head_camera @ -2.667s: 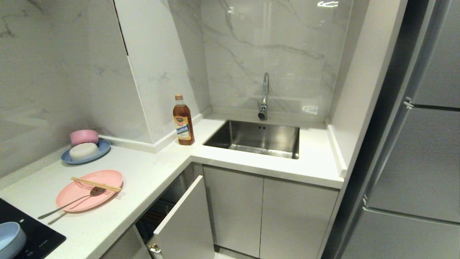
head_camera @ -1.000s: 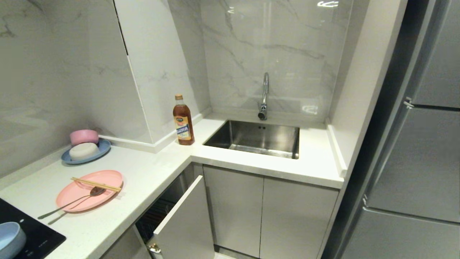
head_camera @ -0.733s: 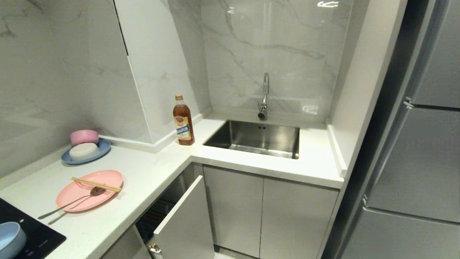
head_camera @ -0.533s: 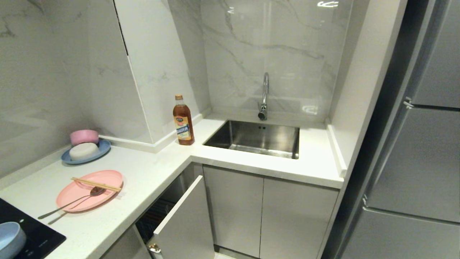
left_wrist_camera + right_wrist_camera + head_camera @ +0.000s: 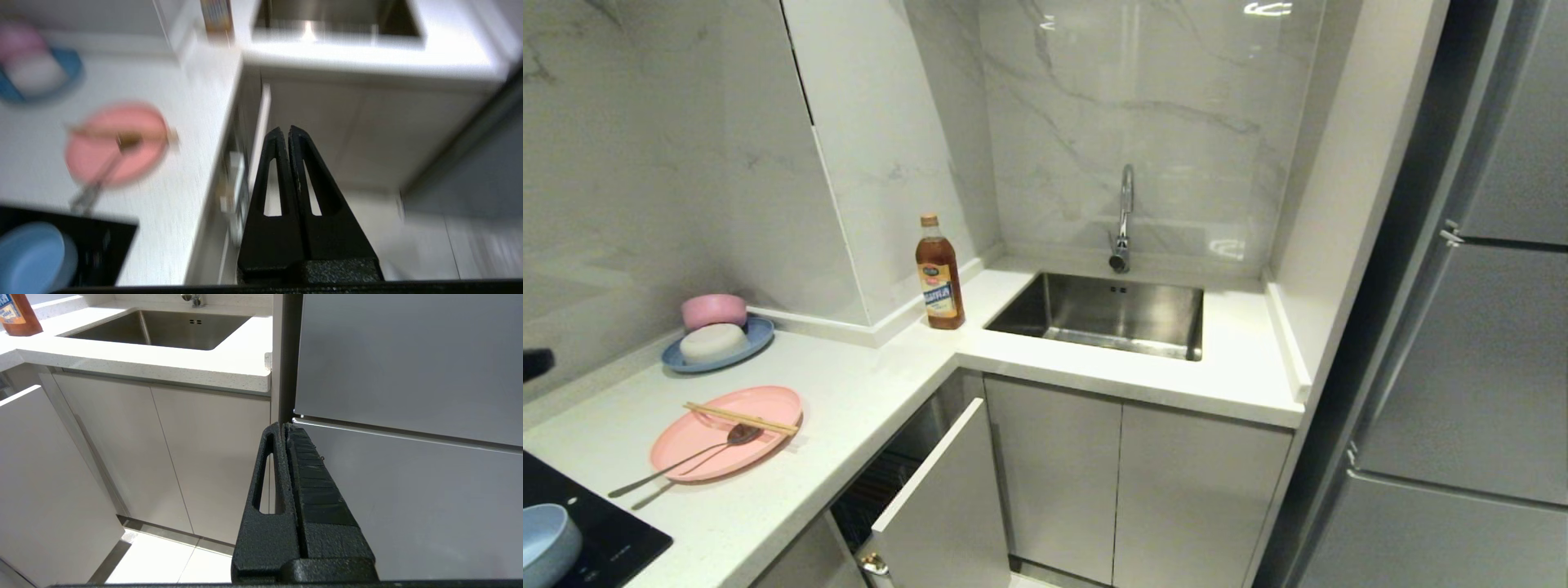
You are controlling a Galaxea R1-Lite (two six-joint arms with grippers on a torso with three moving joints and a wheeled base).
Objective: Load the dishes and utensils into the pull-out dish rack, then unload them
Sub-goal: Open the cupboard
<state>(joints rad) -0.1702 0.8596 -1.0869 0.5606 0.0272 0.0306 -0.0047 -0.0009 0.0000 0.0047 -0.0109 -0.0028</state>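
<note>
Now a dark tip of the left gripper (image 5: pixel 534 364) can be seen at the far left edge of the head view, where nothing was seen before. Its fingers are pressed together and nothing is held. The pink plate (image 5: pixel 727 430), with chopsticks (image 5: pixel 741 418) across it, is left untouched at lower left. The pull-out dish rack (image 5: pixel 935 498) is only partly pulled out at bottom centre. Loading has probably just been started.

I see a brown bottle (image 5: pixel 940 273) beside the steel sink (image 5: pixel 1104 314), and a small pink bowl (image 5: pixel 714 310) behind a blue plate (image 5: pixel 754 339).
</note>
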